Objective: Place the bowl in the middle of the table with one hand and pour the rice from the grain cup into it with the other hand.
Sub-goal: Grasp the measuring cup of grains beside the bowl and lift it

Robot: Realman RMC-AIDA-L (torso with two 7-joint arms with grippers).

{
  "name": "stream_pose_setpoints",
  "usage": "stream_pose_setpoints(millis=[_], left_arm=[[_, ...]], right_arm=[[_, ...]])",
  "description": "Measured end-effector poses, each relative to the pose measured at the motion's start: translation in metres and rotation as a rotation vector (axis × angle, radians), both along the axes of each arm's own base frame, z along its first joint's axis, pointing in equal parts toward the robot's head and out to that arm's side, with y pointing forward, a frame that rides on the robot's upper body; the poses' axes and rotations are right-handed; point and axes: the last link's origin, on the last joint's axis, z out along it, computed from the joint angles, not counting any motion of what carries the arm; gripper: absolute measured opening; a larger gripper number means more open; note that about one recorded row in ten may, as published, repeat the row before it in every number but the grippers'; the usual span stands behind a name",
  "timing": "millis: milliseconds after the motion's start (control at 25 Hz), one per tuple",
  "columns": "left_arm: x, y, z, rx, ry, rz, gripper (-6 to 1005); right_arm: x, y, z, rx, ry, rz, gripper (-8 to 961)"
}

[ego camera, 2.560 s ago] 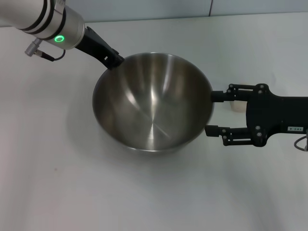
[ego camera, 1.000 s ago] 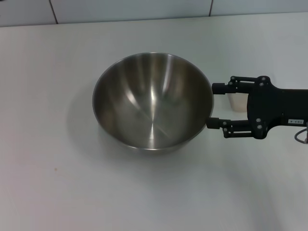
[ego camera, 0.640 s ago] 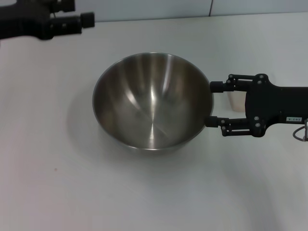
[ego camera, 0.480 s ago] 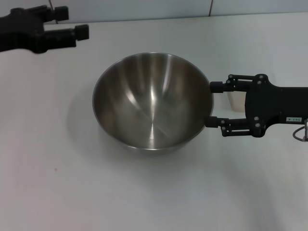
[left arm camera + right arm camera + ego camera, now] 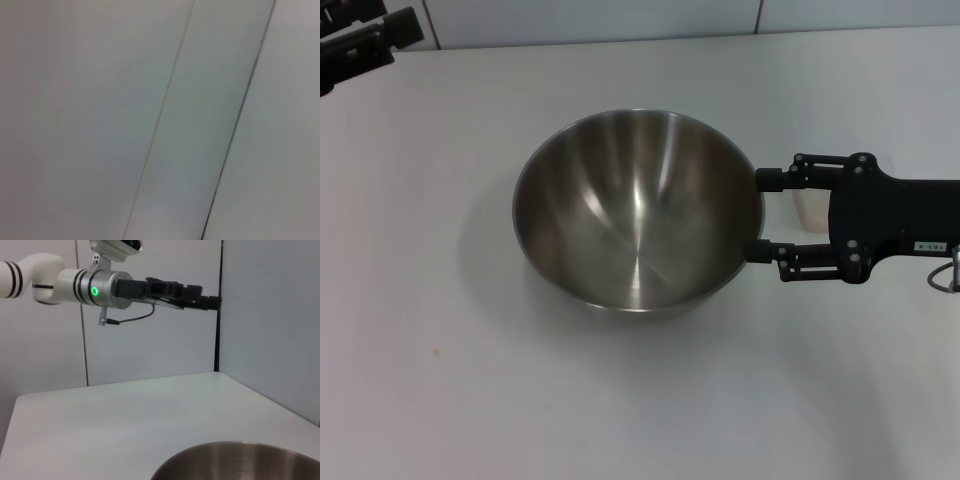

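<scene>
White table (image 5: pixel 620 400) bears the bowl (image 5: pixel 638 210) mid-way; the right gripper (image 5: pixel 767 215), jaws wide, is at the bowl's right rim, above the cup, left gripper (image 5: pixel 365 38) far off, state unclear.

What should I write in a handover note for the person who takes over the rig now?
Left gripper: raised at the table's far left corner, holding nothing.
Right gripper: open, fingers beside the bowl's right rim, holding nothing.
Bowl: upright and unfilled, about mid-table.
Grain cup: on the table behind the right gripper's fingers, not gripped; rice not discernible.
Done: bowl placed.
Left: grasp the cup, pour the rice into the bowl.
</scene>
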Motion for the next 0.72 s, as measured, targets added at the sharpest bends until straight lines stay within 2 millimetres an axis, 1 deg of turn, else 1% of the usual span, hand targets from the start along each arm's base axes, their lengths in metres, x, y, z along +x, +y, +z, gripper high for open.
stream_pose_setpoints(millis=[160, 240, 360, 400, 480, 640, 720], left_arm=[[0.001, -0.002, 0.000, -0.003, -0.007, -0.015, 728], [0.002, -0.009, -0.010, -0.039, 0.029, -0.079, 751], [0.002, -0.009, -0.010, -0.039, 0.029, -0.079, 762], [-0.002, -0.014, -0.016, -0.062, 0.049, -0.117, 766], [-0.006, -0.014, -0.018, -0.072, 0.071, -0.114, 771], [-0.007, -0.013, -0.019, -0.077, 0.080, -0.111, 774], [-0.011, -0.007, -0.030, -0.127, 0.167, -0.079, 776]], right_arm=[[0.000, 0.000, 0.000, 0.000, 0.001, 0.000, 754], [0.001, 0.000, 0.001, 0.000, 0.004, -0.010, 754], [0.004, 0.000, 0.004, 0.006, 0.013, -0.043, 753], [0.008, 0.000, 0.010, 0.020, 0.022, -0.069, 753], [0.011, 0.000, 0.012, 0.029, 0.028, -0.081, 753], [0.016, -0.004, 0.017, 0.048, 0.043, -0.107, 752], [0.016, -0.004, 0.016, 0.044, 0.044, -0.112, 752]])
